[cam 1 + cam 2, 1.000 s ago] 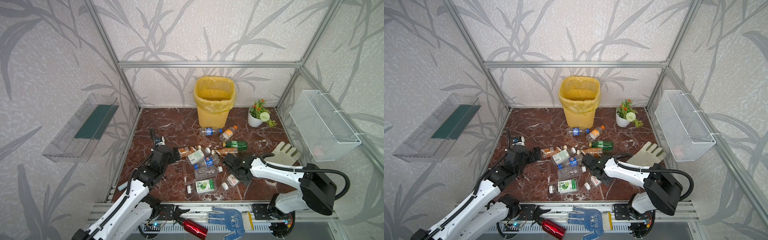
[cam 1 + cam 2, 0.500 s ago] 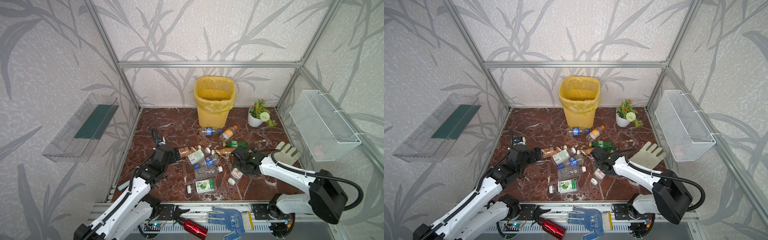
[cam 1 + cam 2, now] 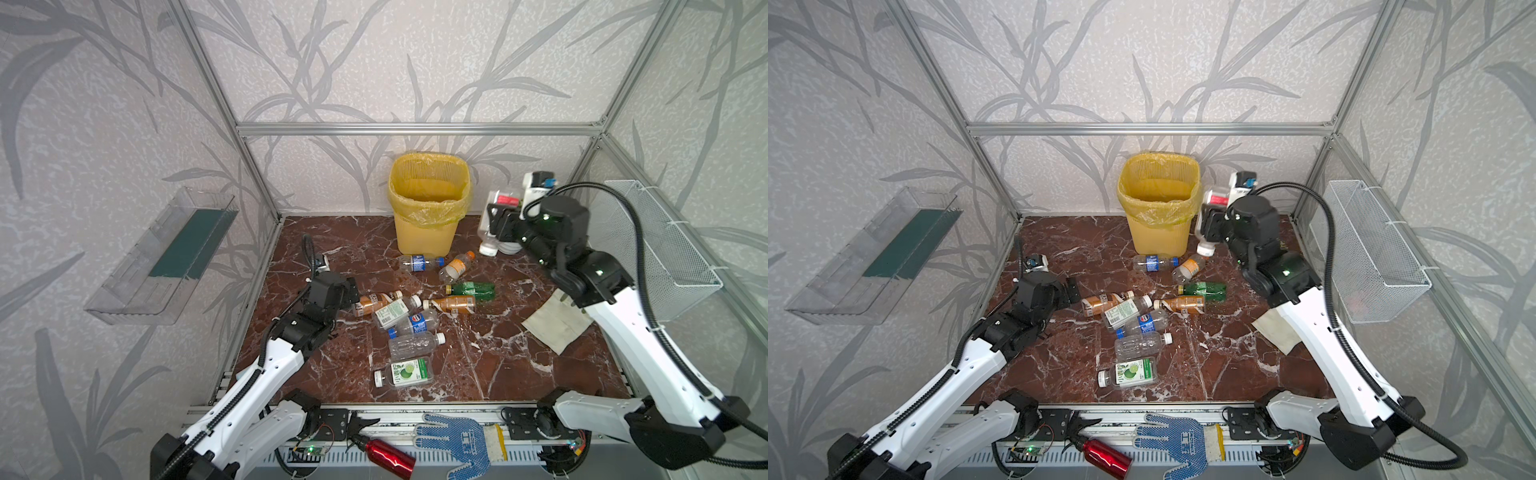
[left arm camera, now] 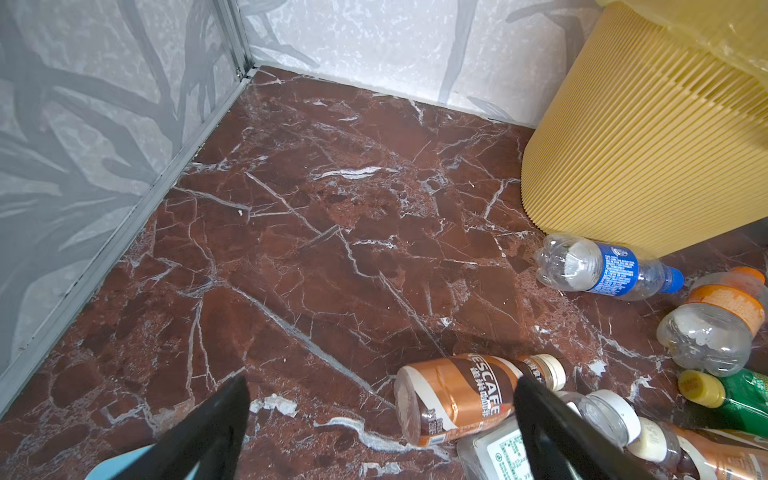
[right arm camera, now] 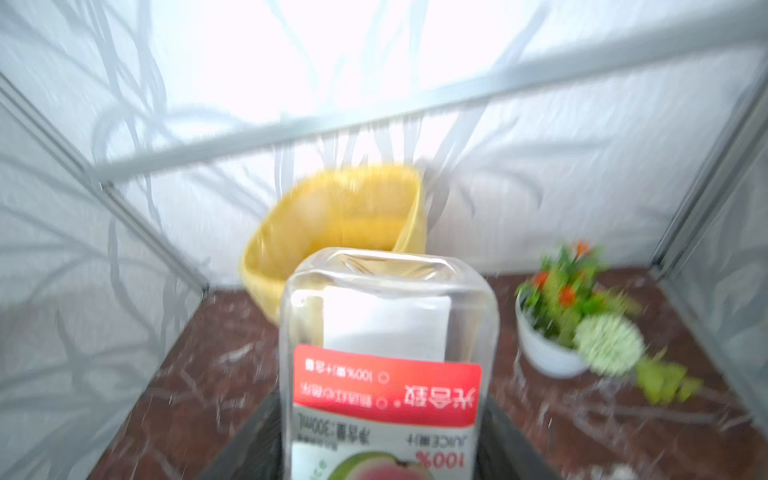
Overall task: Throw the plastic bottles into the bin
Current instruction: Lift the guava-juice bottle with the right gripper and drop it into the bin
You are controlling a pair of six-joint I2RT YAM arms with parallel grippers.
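A clear juice bottle (image 5: 386, 332) was held clamped in the right gripper (image 3: 498, 220), raised just beside the bin (image 3: 428, 232). The left gripper (image 4: 380, 384) was spread apart near 9 bottles (image 3: 409, 345) left on the floor (image 3: 498, 353).

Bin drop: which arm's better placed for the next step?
Right. The right end effector grips the juice bottle, raised beside the bin. The left end effector is open and empty, low near the coffee bottle.
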